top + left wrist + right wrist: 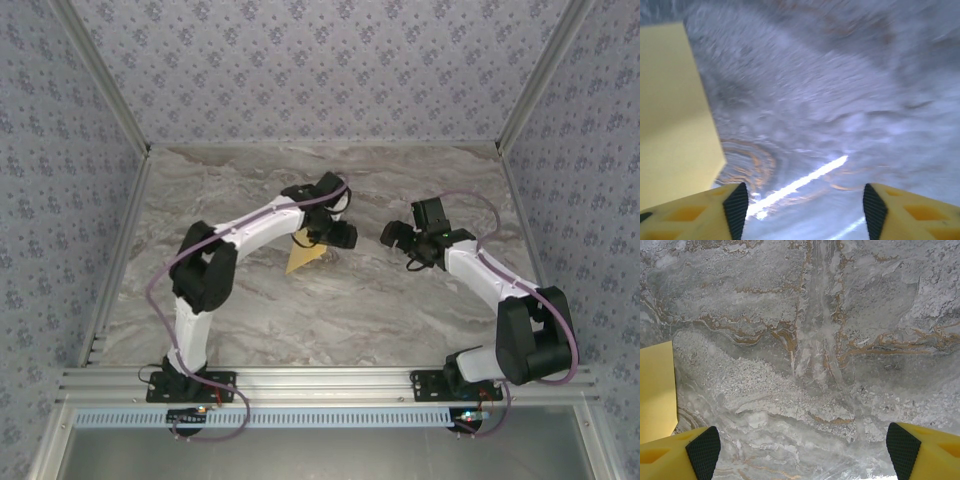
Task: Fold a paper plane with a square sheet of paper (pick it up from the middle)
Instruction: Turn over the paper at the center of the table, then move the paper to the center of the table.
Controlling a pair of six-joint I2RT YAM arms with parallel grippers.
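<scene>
We identify a polished, glossy marble-patterned table (pixel 805 340), a smooth matt yellow paper (pixel 655 390) at the left of the frame, and black, finely textured pads (pixel 704 450) on smooth yellow plastic fingers (pixel 932 452) in the bottom corners.

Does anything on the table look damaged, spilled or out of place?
Nothing stands out. The yellow paper lies on the marble table near its middle, and no tear or spill is visible.

No text, label, brand, number or sign can be read. The wallpaper (pixel 320 70) carries a small floral print; the table (pixel 350 310) carries marble veining.
</scene>
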